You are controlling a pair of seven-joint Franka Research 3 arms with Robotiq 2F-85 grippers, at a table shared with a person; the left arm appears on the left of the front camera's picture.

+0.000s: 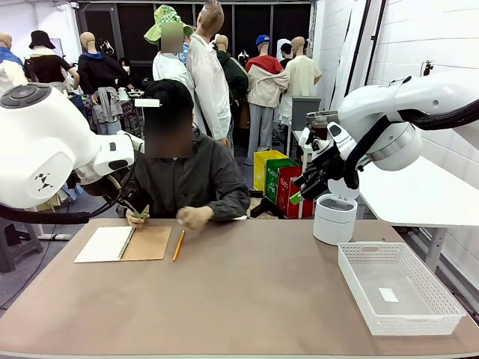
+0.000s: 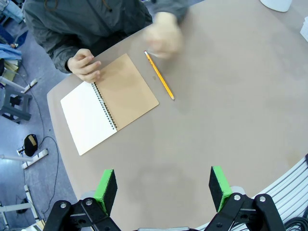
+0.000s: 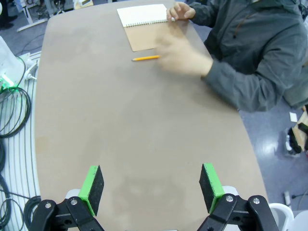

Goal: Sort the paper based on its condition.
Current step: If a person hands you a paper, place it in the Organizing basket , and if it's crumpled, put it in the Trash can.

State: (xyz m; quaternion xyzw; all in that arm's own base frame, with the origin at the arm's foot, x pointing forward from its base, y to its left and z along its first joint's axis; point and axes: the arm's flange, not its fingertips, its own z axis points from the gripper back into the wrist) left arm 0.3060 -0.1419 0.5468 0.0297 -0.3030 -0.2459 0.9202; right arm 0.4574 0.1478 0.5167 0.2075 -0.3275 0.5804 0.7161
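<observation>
A small piece of loose paper is in the basket. A spiral notebook (image 1: 123, 244) lies open at the table's far left, with a white page (image 2: 88, 117) beside its tan cover (image 2: 128, 91). One of the person's hands (image 2: 85, 65) rests on the notebook's spiral edge. The other hand (image 2: 163, 38) is blurred beside a yellow pencil (image 2: 160, 82). My left gripper (image 2: 163, 185) hangs open above bare table, short of the notebook. My right gripper (image 3: 151, 183) is open too, high over the table's other end. In the front view, the left gripper (image 1: 133, 208) and right gripper (image 1: 305, 187) are both raised.
A white mesh basket (image 1: 441, 299) stands at the near right. A round white bin (image 1: 334, 218) sits behind it, under the right gripper. The person sits at the far edge. Brown tabletop (image 1: 247, 292) stretches between the notebook and the basket.
</observation>
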